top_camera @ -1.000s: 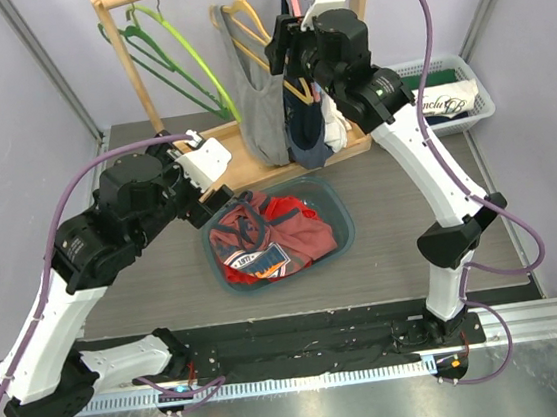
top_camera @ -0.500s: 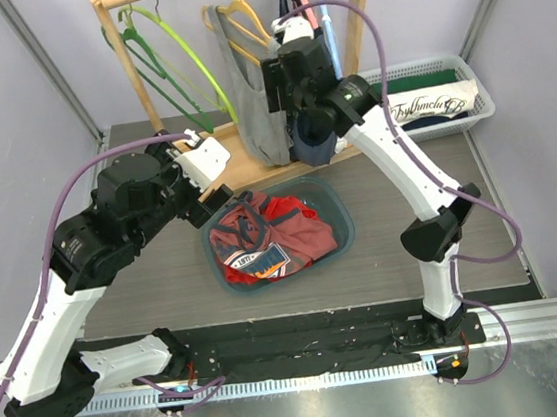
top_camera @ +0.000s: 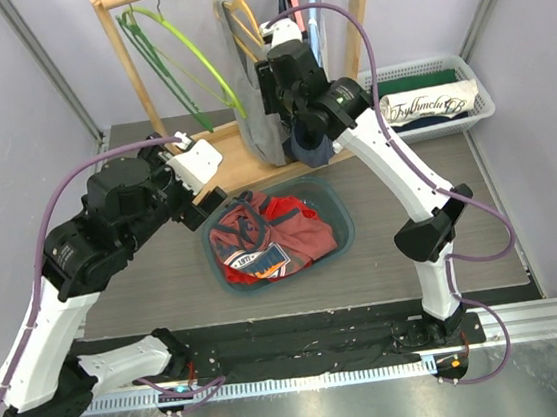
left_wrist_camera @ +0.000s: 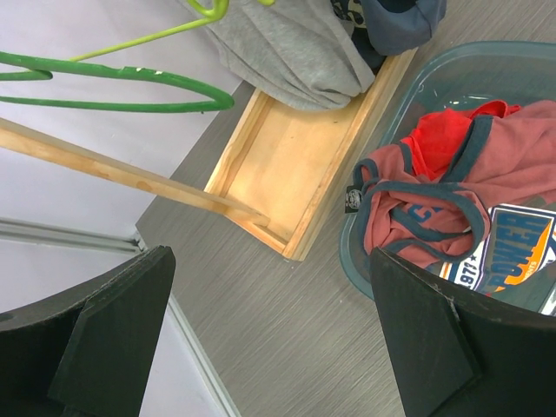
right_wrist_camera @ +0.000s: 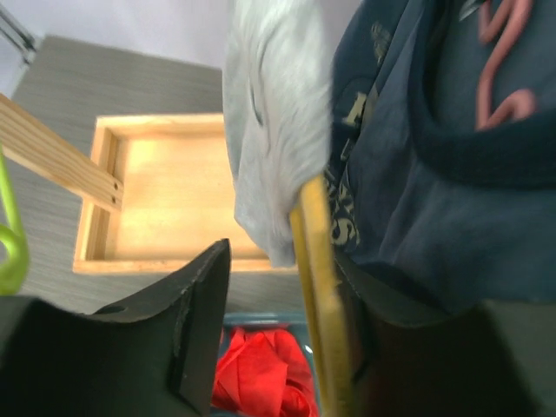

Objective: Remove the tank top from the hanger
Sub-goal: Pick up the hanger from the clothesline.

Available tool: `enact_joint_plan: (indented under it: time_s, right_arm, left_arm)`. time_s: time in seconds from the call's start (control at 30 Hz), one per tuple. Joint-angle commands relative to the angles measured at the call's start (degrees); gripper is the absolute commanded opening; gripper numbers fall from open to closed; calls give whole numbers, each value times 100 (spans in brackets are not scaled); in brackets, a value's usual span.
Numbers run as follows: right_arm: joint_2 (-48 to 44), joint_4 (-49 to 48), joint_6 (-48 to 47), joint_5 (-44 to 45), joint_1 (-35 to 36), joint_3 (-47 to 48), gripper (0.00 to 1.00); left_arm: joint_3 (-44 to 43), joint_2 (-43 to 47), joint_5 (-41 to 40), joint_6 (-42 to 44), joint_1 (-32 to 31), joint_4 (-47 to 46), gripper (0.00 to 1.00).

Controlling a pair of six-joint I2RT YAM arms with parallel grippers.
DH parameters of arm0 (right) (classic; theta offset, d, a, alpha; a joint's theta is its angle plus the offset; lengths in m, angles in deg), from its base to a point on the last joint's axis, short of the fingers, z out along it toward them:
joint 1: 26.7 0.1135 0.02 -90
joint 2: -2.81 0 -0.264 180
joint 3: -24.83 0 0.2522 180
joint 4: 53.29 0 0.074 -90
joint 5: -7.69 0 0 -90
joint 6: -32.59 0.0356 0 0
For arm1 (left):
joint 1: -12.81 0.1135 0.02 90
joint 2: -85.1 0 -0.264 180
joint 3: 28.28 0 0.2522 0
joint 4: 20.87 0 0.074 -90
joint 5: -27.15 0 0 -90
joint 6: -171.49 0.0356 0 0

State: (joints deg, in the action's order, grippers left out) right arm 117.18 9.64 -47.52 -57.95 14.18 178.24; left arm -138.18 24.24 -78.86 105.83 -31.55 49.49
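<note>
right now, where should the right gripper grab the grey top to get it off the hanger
On the grey top, probably the loose lower edge, from its left: that side hangs free, while the navy top and the hanger crowd its right.

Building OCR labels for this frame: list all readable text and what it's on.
"BEAR": blue block letters, cut off at the frame edge, on the patch of the red garment.
"197": below it, same patch, also cut off.
Cursive print on the white garment in the basket: not legible.
Yellowish print on the navy garment: blurred.
</note>
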Motion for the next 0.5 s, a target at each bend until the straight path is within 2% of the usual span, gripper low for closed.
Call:
enact_joint_plan:
  time_s: [0.0,0.33,0.43,0.47]
  right_arm:
    - [-310,-487,-110,-1,-10,387,47]
    - [-239,-742,-40,-282,-19,536,46]
    - [-160,-759,-31,-292,-28,589,37]
    - [-143,-768,-31,-291,-36,598,28]
  left_arm:
    - [60,127,142,-104,76,-61,100]
    - [51,153,300,-166,129,-8,99]
    - [86,153,327,-175,138,9,98]
    - [86,145,335,-175,147,9,99]
